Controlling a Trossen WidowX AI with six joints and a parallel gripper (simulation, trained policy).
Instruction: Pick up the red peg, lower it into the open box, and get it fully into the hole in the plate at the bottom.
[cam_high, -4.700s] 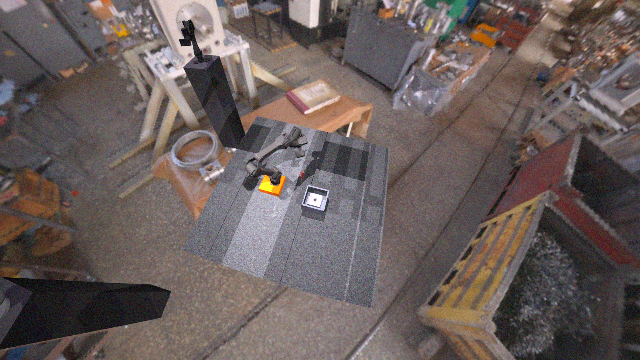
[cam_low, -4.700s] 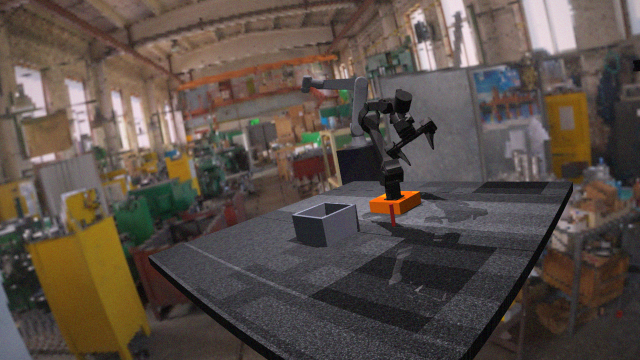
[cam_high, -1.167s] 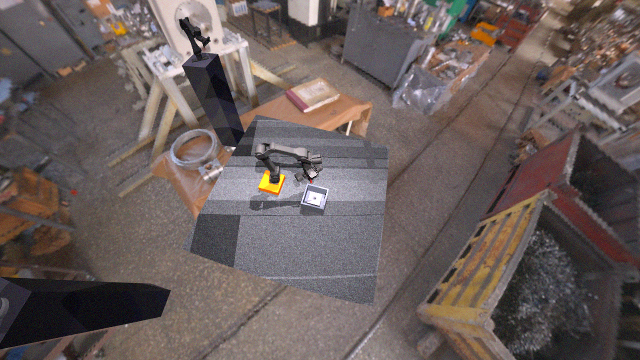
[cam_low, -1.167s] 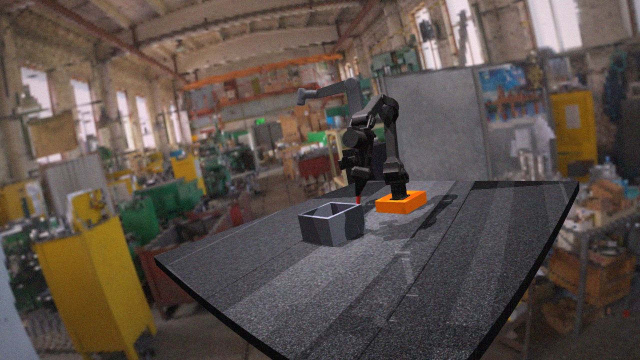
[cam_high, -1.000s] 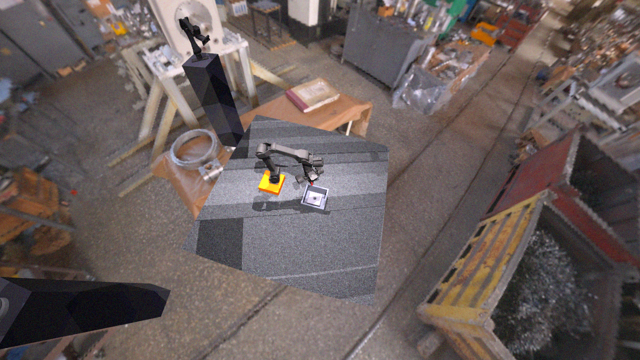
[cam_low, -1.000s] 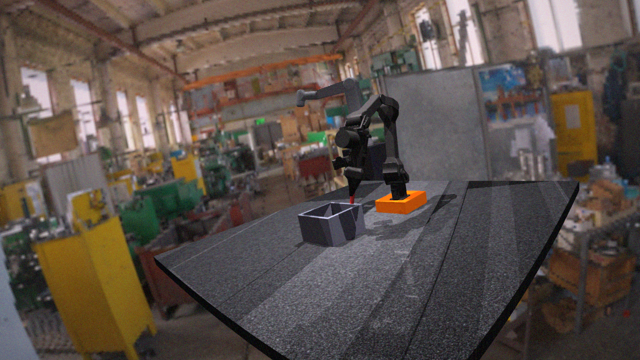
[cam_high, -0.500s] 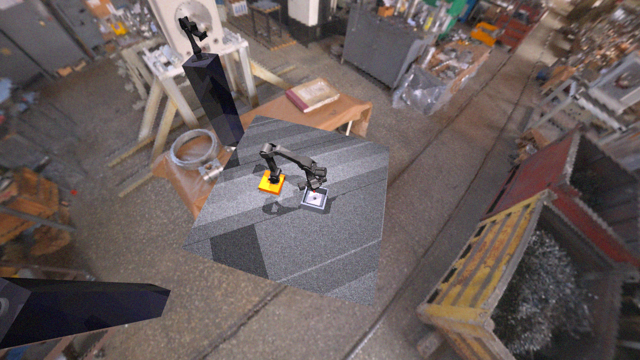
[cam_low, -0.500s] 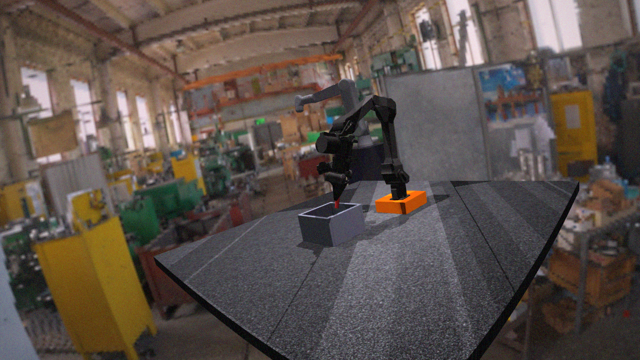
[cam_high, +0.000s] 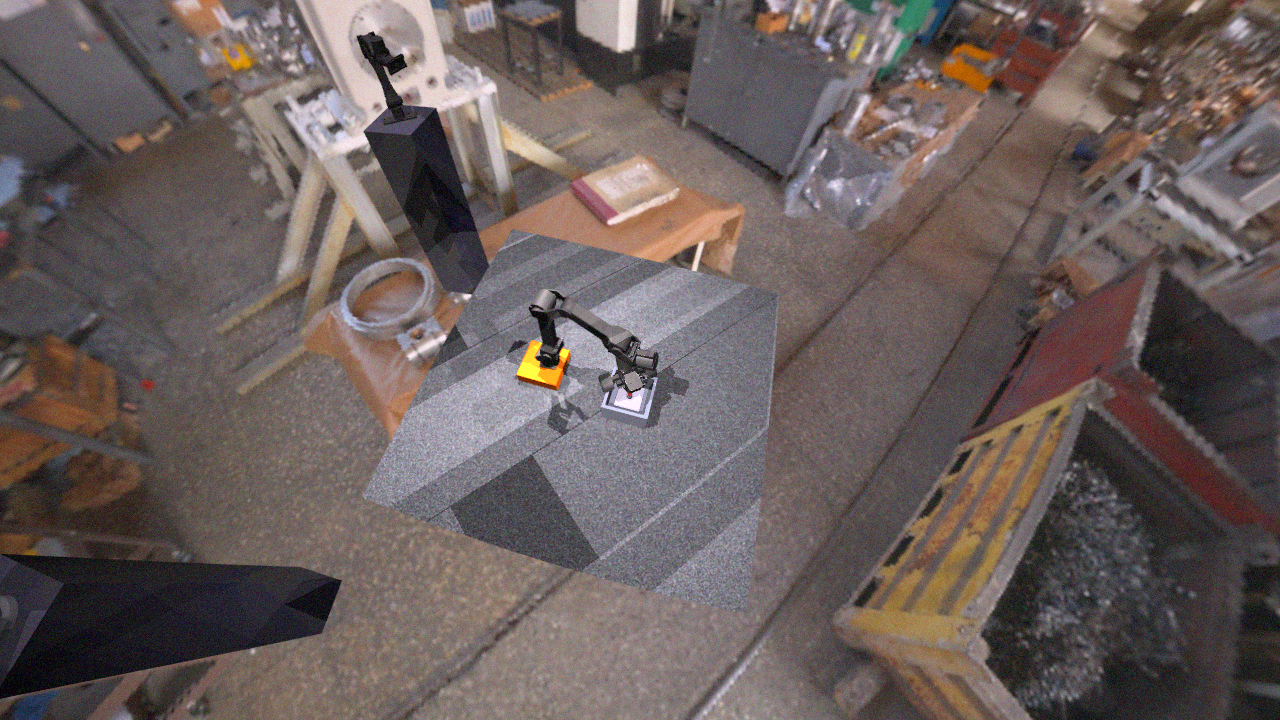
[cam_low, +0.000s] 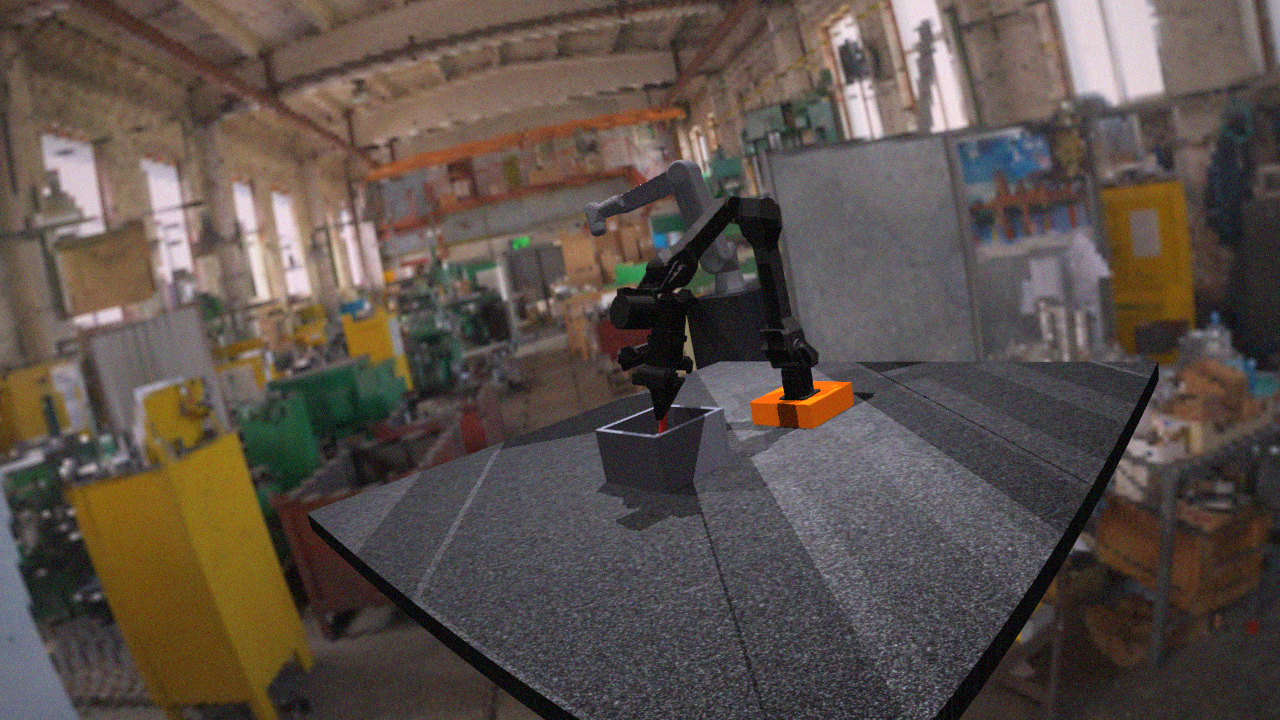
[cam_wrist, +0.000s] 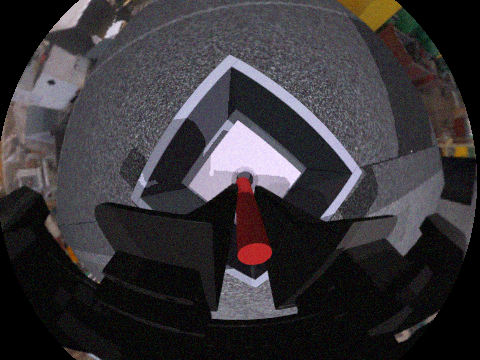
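Observation:
The red peg (cam_high: 630, 394) (cam_low: 662, 424) (cam_wrist: 251, 225) is held roughly upright between the fingers of my gripper (cam_low: 661, 412) (cam_wrist: 245, 190), which is shut on it. The fingertips are at about the rim height of the open grey box (cam_high: 628, 418) (cam_low: 644, 462) (cam_wrist: 301, 115), inside its outline. In the wrist view the peg's lower end overlaps the near part of the dark round hole (cam_wrist: 245, 175) in the pale plate (cam_wrist: 255, 150) at the box's bottom. Whether the tip is above the hole or in it cannot be told. The box wall hides the peg's lower end in the exterior view.
The box stands on the dark grey table (cam_high: 689, 501) (cam_low: 554, 555). My arm's base stands on an orange block (cam_high: 540, 370) (cam_low: 816, 411) close to the box. Another arm (cam_high: 384, 76) (cam_low: 691, 201) stands on a dark pedestal (cam_high: 427, 179) beyond the table.

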